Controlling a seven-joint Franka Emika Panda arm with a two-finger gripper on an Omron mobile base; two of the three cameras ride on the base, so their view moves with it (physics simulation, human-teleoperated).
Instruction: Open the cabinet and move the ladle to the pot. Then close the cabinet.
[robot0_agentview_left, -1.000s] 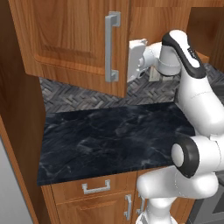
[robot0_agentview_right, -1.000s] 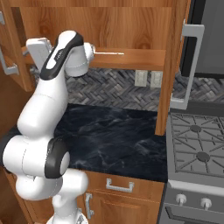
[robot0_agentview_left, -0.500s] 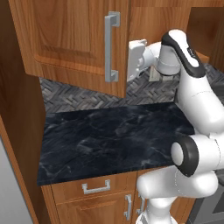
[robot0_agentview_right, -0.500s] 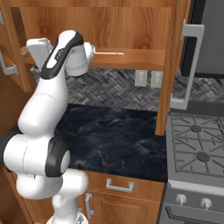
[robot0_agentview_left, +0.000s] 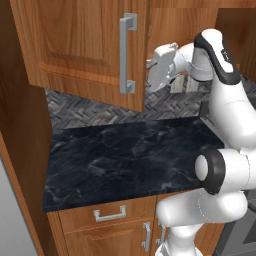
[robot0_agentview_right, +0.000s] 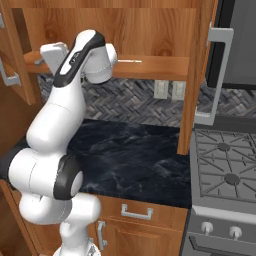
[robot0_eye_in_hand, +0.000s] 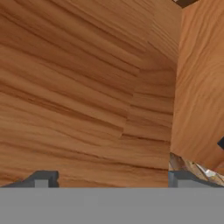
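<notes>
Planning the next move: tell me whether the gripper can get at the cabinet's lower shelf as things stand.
Probably yes: both doors of the cabinet stand open, and the open gripper already faces bare wood, nothing between. The shelf looks unobstructed.

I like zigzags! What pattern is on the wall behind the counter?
The wall has a grey herringbone zigzag tile pattern, clearest in the right base view.

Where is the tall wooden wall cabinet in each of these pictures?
Left base view: the cabinet is upper left, its door open toward the camera.
Right base view: across the top, both doors open.
Hand view: wood grain close up.
Shared landmark: black counter.
</notes>
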